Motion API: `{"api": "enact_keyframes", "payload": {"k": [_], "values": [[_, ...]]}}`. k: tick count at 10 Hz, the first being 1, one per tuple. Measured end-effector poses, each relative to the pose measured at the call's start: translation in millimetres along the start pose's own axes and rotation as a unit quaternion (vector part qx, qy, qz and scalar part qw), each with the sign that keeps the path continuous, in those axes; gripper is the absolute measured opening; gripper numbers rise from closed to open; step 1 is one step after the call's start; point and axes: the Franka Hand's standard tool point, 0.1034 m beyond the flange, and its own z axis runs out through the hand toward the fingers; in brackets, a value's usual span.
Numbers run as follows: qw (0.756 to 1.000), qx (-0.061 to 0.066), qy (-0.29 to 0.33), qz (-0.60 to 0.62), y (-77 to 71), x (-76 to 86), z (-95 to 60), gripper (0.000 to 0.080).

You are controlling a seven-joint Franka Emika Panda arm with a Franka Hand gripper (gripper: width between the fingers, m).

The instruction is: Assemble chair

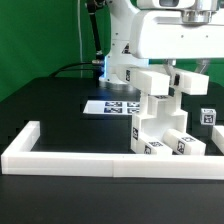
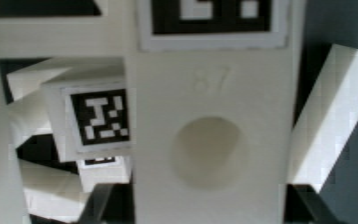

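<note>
Clearly shows the chair (image 1: 160,125) half built: white plastic blocks stacked stepwise, matte and square-edged, with small black-and-white tags on the faces turned to the camera. Sits on the black desk (image 1: 50,105) toward four o'clock from the middle of the exterior view, just inside the white border wall (image 1: 70,157). Reaches up under the white arm (image 1: 170,35) at twelve o'clock of the stack.

Seen from the wrist, fills most of the picture with a flat panel (image 2: 208,130): smooth, one shallow oval dent in its face, one tag at one end. Has the hand (image 2: 202,208) clenched on that flat panel, dark fingers (image 2: 101,208) against its long edges. Shows a second tagged piece (image 2: 96,115) beside it, tilted.

Leaves bare desk from nine round to eleven o'clock of the chair, bounded by the border wall along six o'clock and its short arm at nine. Leaves less room at three o'clock, with a loose tagged block (image 1: 207,117) near but apart from the stack. Puts the marker board (image 1: 110,105) at ten o'clock of the chair, close behind.

Counts: one arm, one hand, one chair stack, one loose tagged block, one marker board, one border wall in two arms.
</note>
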Motion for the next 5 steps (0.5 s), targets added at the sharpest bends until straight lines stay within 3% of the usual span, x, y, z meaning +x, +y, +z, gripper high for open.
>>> {"api": "enact_keyframes", "payload": {"k": [5], "values": [[0.999,0.000,0.001,-0.037,2.0,1.6,-0.2,0.0290]]}}
